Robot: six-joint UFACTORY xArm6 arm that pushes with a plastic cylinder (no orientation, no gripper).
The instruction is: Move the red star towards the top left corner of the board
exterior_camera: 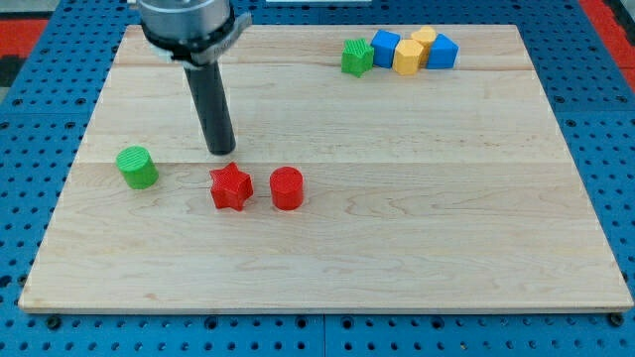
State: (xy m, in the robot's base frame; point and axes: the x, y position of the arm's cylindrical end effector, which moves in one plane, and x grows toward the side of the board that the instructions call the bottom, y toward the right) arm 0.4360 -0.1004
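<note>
Camera view shows the wooden counter (327, 248) from above its near edge, with my tip (221, 151) resting just above the red star (230, 187), that is, on the side of the star facing the view's top, close to it but, as far as I can tell, not touching. The tool is a plain rod with nothing to spread or press together, so it holds nothing. The red star lies left of the counter's middle, with a red cylinder (287, 188) just beside it on the view's right and a green cylinder (137, 167) well apart on the view's left. The goal corner is up and to the view's left, so my tip stands on the wrong side: a push from here would drive the star toward the view's bottom. I judge the tip must first go round to the star's lower right, into or below the narrow gap beside the red cylinder, then push diagonally. The path toward the top left corner looks open; the green cylinder sits below that line. A green block (356, 57), two blue blocks (385, 48) (443, 52) and two yellow blocks (407, 59) (424, 40) cluster far off at the view's top right.
</note>
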